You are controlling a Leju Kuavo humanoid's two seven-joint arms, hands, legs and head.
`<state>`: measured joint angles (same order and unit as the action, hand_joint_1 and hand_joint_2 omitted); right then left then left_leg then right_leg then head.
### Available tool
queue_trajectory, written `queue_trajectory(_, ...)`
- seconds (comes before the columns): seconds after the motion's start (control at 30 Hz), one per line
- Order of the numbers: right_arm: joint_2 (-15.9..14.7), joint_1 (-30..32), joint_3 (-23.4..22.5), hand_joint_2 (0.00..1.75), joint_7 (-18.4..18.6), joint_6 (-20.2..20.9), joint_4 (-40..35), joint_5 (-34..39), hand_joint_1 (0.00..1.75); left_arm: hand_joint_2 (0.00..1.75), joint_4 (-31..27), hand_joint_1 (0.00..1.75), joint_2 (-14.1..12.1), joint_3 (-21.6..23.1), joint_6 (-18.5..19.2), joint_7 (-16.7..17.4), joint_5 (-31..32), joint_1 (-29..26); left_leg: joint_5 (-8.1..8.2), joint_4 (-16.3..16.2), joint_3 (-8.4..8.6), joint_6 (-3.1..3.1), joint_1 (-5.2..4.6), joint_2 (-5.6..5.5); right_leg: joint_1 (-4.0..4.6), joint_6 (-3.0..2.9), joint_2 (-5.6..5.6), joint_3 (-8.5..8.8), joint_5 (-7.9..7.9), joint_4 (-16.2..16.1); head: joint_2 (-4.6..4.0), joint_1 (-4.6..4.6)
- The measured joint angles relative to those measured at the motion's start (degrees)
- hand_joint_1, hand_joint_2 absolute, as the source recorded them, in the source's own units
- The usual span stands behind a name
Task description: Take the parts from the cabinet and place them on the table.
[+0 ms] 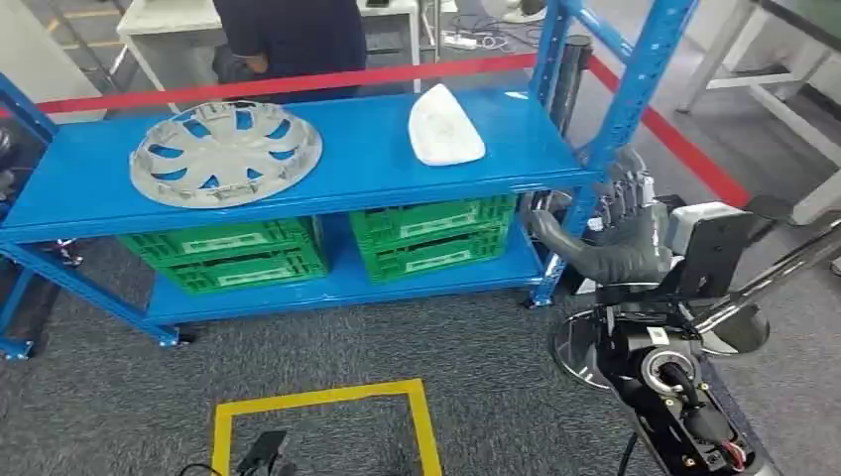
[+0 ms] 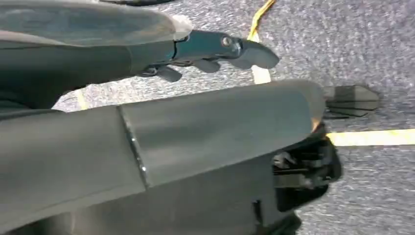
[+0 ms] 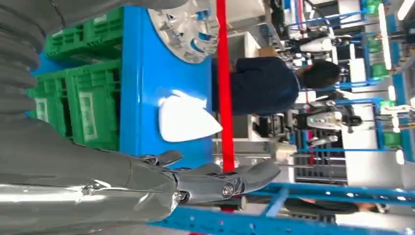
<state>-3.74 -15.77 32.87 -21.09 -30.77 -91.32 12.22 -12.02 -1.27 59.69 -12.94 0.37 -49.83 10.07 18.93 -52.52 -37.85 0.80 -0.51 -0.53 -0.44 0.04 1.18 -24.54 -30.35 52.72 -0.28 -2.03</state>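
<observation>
Right hand [image 1: 617,233] is raised at the right of the head view, fingers spread and holding nothing, just off the blue upright [image 1: 620,104] of the cabinet [image 1: 357,164]. Left hand [image 2: 215,51] hangs over the grey carpet and yellow floor tape [image 2: 372,138]; fingers look loosely extended with nothing in them.

Parts both sit on the top shelf:
- white moulded cover [image 1: 444,126], upper centre of the head view, near the shelf's right end
- silver wheel cover [image 1: 225,152], upper left, well apart from the white one

Step in hand, as I read it: reach for the first part, nothing grasped yet. The white cover is the nearer one to the right hand.

To do it well:
- Bring the hand in over the shelf's front edge, inboard of the blue upright; it's beside the hand now and is the obvious snag.
- Keep the fingers apart until they straddle the cover. It's smooth and domed, so likely slippery; take it by an edge, thumb under, not from the top.
- Lift straight up before pulling back.

Person in a dark top [image 1: 293,35] stands behind the red barrier tape [image 1: 298,81]; keep the swing short. Green crates [image 1: 238,253] on the lower shelf aren't in the path.
</observation>
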Motion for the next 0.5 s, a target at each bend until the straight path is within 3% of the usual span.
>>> queue_trajectory(0.03, 0.0, 0.0, 0.0, 1.75, 0.0, 0.0, 0.0, 0.2, 0.00, 0.00, 0.0, 0.00, 0.0, 0.0, 0.0, 0.0, 0.0, 0.0, -0.91, -0.6, -0.12, -0.40, 0.04, 0.00, -0.06, 0.37, -0.04, -0.07, -0.26, -0.1, 0.00, -0.33)
queue_trajectory(0.1, 0.0, -0.1, 0.0, 1.75, -0.2, 0.0, 0.0, 0.2, 0.00, 0.00, 0.0, 0.00, 0.0, 0.0, 0.0, 0.0, 0.0, -0.1, -0.07, -0.9, 0.07, -1.00, -0.09, -0.11, -0.04, 1.10, -0.08, 0.64, -0.92, -0.6, 0.00, 0.00)
queue_trajectory(0.13, 0.0, -0.2, 0.0, 1.75, -0.2, 0.0, 0.0, 0.2, 0.00, 0.00, 0.0, 0.00, 0.1, 0.0, 0.0, 0.0, 0.0, 0.0, 0.16, -0.3, 0.80, -1.32, 0.36, -0.06, -0.19, 1.25, -0.11, 1.14, -1.67, -0.8, 0.00, 0.07)
queue_trajectory(0.17, 0.0, -0.3, 0.0, 1.75, -0.4, 0.0, 0.0, 0.2, 0.00, 0.00, 0.0, 0.00, 0.0, 0.0, -0.1, 0.0, 0.0, 0.0, 0.45, -0.1, 1.30, -1.67, 0.31, -0.07, -0.12, 1.51, -0.47, 0.44, -2.62, 1.3, 0.00, 0.26)
queue_trajectory(0.2, 0.0, -0.5, 0.0, 1.75, -0.4, 0.0, 0.1, 0.2, 0.00, 0.00, 0.0, 0.00, 0.0, 0.0, -0.2, -0.1, 0.0, 0.1, 0.65, -0.1, 1.49, -1.80, 0.29, -0.02, -0.13, 1.63, -0.63, -0.73, -3.61, 3.7, 0.00, 0.44)
queue_trajectory(0.23, 0.0, -0.6, 0.0, 1.75, -0.4, 0.0, 0.2, 0.2, 0.00, 0.00, 0.0, 0.00, 0.0, 0.0, -0.2, -0.1, 0.0, 0.3, 1.00, -0.1, 1.76, -2.18, 0.28, -0.01, -0.12, 1.77, -0.66, -3.72, -5.55, 9.0, 0.00, 0.77)
queue_trajectory(0.3, 0.0, -0.2, 0.0, 1.75, -0.3, 0.0, 0.5, 0.2, 0.00, 0.00, 0.0, 0.00, 0.1, 0.0, -0.2, -0.1, 0.0, 0.3, 1.66, -0.1, 2.47, -2.35, 0.12, -0.02, -0.10, 1.83, -0.66, -10.03, -8.82, 19.0, 0.00, 0.92)
queue_trajectory(0.33, 0.0, -0.1, 0.0, 1.75, -0.3, 0.0, 0.6, 0.2, 0.00, 0.00, 0.0, 0.00, 0.1, 0.0, -0.2, -0.1, 0.0, 0.2, 2.02, -0.2, 2.91, -2.40, 0.05, -0.03, -0.08, 1.79, -0.65, -11.70, -8.43, 20.9, 0.00, 0.98)
queue_trajectory(0.37, 0.0, -0.1, 0.0, 1.75, -0.3, 0.0, 0.8, 0.2, 0.00, 0.00, 0.0, 0.00, 0.1, 0.0, -0.2, -0.1, 0.0, 0.0, 2.68, -0.3, 3.79, -2.39, -0.05, -0.10, -0.08, 1.62, -0.66, -11.90, -5.11, 18.7, 0.00, 1.11)
queue_trajectory(0.43, 0.0, -0.3, 0.0, 1.75, -0.3, 0.0, 0.8, 0.2, 0.00, 0.00, 0.0, 0.00, 0.1, 0.0, -0.1, -0.1, 0.0, 0.0, 3.59, -0.6, 5.05, -2.27, -0.19, -0.23, -0.02, 1.09, -0.66, -8.78, 2.22, 8.6, 0.00, 1.20)
queue_trajectory(0.47, 0.0, -0.3, 0.0, 1.75, -0.3, 0.0, 0.8, 0.2, 0.00, 0.00, 0.0, 0.00, 0.1, 0.0, -0.2, -0.1, 0.0, 0.0, 3.92, -0.7, 5.47, -2.15, -0.22, -0.28, 0.06, 0.77, -0.67, -7.34, 4.82, 4.3, 0.00, 1.25)
queue_trajectory(0.5, 0.0, -0.3, 0.0, 1.75, -0.4, 0.0, 0.8, 0.2, 0.00, 0.00, 0.0, 0.00, 0.1, 0.0, -0.1, -0.1, 0.0, 0.0, 4.13, -0.6, 5.51, -2.02, -0.22, -0.28, 0.21, 0.54, -0.66, -6.56, 4.86, 2.7, 0.00, 1.25)
